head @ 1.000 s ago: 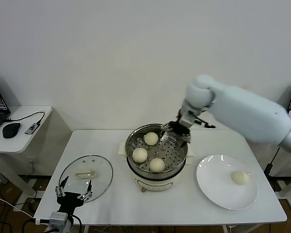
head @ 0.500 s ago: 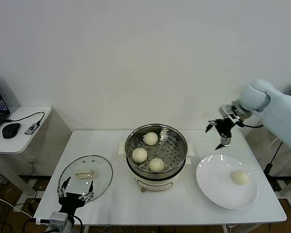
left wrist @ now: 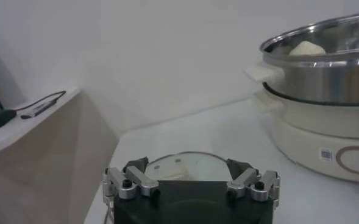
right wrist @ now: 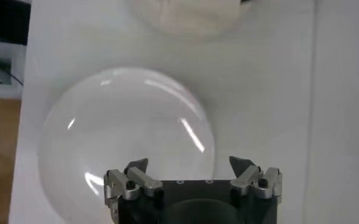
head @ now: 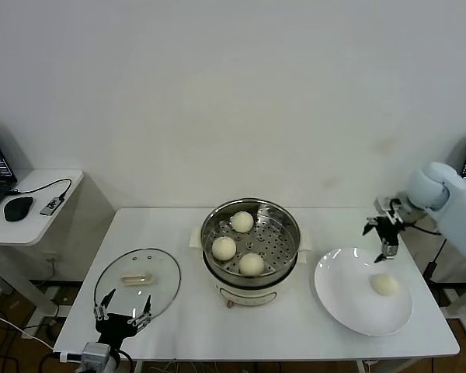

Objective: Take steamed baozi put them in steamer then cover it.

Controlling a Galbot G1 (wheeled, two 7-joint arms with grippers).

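The steamer (head: 250, 247) is sitting at the centre of the frame on the white table (head: 186, 326), uncovered, with three baozi (head: 224, 248) lying on its perforated tray. A fourth bun (head: 384, 284) is resting on the white plate (head: 342, 299) at lower right. The right gripper (head: 386, 237) is hovering above the plate's far edge, right of frame, jaws spread wide and holding nothing. The cover (head: 137, 282) is lying flat at lower left, handle up. The left gripper (head: 123, 317) is waiting at the bottom edge just beside the cover, wide open and empty. A side desk (head: 39, 210) with a mouse (head: 18, 208) is standing at far left.
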